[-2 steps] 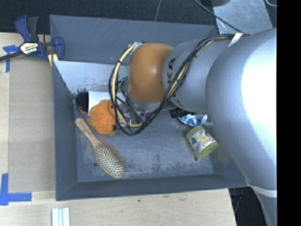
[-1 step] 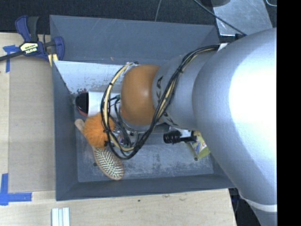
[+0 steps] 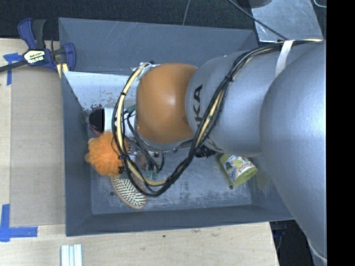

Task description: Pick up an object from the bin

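Note:
My gripper is low in the middle of the bin, mostly hidden under the arm's orange cover and cables. An orange fuzzy ball lies just to its left, close against the cables. A beige oval brush head lies on the bin floor just below and left of the gripper. A small black cylinder with a red and white end rests by the bin's left wall, above the fuzzy ball.
A yellow-green printed cup lies on its side at the lower right of the bin, beside the arm. The big grey arm covers the bin's right half. A pale sloped wall runs along the back left.

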`<move>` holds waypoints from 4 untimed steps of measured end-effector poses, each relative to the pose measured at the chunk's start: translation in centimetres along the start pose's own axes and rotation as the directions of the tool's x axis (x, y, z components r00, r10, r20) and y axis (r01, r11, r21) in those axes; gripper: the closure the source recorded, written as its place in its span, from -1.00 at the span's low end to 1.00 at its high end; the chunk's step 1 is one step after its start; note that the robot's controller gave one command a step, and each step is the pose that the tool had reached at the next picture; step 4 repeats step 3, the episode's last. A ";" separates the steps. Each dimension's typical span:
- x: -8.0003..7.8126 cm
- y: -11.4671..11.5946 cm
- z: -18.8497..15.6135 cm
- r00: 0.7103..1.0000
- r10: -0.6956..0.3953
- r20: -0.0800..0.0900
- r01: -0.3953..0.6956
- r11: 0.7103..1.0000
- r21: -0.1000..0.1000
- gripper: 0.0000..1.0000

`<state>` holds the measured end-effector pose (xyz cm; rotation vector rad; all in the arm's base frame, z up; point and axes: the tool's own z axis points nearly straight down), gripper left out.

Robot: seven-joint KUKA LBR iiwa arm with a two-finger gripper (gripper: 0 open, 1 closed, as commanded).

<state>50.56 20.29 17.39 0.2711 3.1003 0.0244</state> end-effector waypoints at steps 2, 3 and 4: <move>-2.4 -7.5 -1.0 0.997 0.078 0.007 -0.078 0.997 0.001 1.00; -7.9 -12.3 1.4 0.997 0.078 0.013 -0.078 0.997 0.003 1.00; -7.9 -12.3 1.4 0.997 0.078 0.013 -0.078 0.997 0.003 1.00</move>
